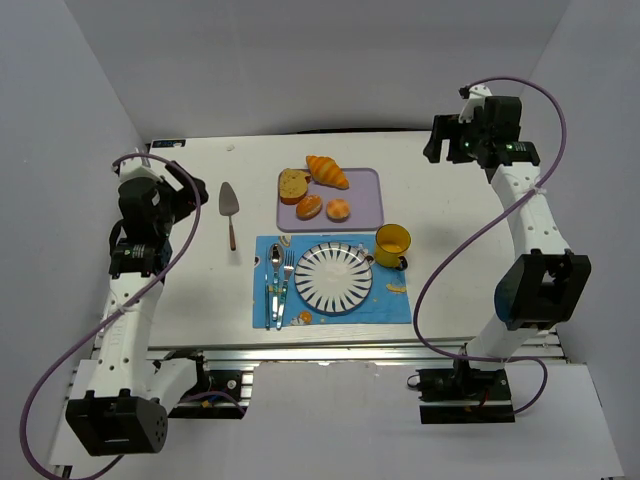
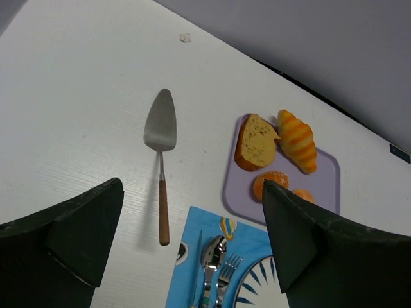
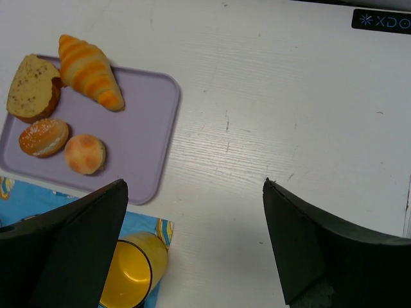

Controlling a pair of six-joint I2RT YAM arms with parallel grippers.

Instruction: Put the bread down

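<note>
The bread (image 1: 310, 207), a small oval golden-brown roll with a paler patch, lies on the purple tray (image 1: 365, 205) near its front edge. It also shows in the right wrist view (image 3: 43, 136) and, partly behind a finger, in the left wrist view (image 2: 271, 182). My left gripper (image 1: 188, 188) is open and empty above the table's left side, well left of the tray (image 2: 191, 192). My right gripper (image 1: 443, 140) is open and empty, high at the back right, right of the tray (image 3: 194, 189).
On the tray are also a bread slice (image 1: 293, 185), a croissant (image 1: 328, 171) and a rounder bun (image 1: 339, 209). A cake server (image 1: 229, 213) lies left of the tray. In front, a blue mat (image 1: 390, 305) holds a striped plate (image 1: 333, 276), cutlery (image 1: 278, 280) and a yellow mug (image 1: 392, 245).
</note>
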